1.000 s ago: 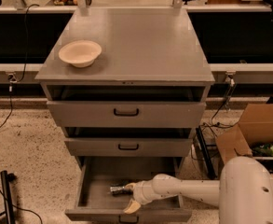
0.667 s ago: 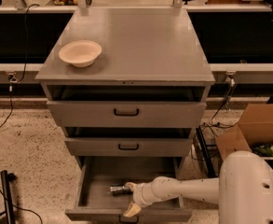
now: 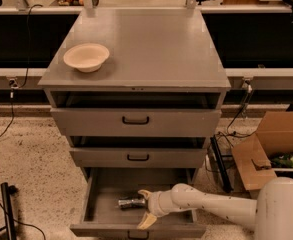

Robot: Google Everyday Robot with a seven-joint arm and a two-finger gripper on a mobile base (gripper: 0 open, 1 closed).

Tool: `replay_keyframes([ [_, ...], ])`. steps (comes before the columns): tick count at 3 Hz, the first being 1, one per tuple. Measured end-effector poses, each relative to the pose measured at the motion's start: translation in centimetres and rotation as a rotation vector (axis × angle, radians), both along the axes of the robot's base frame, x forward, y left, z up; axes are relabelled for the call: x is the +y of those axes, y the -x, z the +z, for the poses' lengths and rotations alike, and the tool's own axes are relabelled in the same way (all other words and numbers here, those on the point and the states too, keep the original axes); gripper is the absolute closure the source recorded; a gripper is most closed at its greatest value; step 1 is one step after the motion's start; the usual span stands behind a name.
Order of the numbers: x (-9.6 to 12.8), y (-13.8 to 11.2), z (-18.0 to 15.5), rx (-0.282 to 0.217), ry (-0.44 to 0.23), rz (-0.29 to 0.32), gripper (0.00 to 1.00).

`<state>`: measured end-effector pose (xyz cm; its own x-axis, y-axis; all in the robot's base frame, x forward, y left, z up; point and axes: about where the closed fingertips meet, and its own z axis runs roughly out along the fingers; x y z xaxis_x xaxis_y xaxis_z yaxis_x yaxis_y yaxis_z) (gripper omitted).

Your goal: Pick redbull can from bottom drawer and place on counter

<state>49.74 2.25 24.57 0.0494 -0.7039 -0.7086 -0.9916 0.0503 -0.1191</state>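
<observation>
Grey metal formed the drawer cabinet, and its flat table (image 3: 151, 39) carried a cream bowl (image 3: 86, 57), empty, near the front-left corner. The bottom drawer (image 3: 103, 219) stood pulled well out. The white arm (image 3: 211, 206) reached into it from the right. Inside, the gripper (image 3: 143, 209) had its cream fingers spread wide, holding nothing. The redbull can (image 3: 130, 202) lay on its side on the drawer floor, its right end just beneath the upper finger. Compared with a second before, gripper and can sat almost where they had been.
</observation>
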Motion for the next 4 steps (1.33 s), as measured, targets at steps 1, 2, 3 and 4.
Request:
replay_keyframes([
  [1,-0.6,-2.0,1.1,0.008,-0.024,0.021,0.2],
  [2,-1.5,-4.0,1.1,0.017,-0.021,0.023,0.22],
  [3,-3.0,-6.0,0.0,0.003,-0.018,0.036,0.19],
  [4,-4.0,-7.6,-1.9,-0.023,-0.01,0.073,0.2],
])
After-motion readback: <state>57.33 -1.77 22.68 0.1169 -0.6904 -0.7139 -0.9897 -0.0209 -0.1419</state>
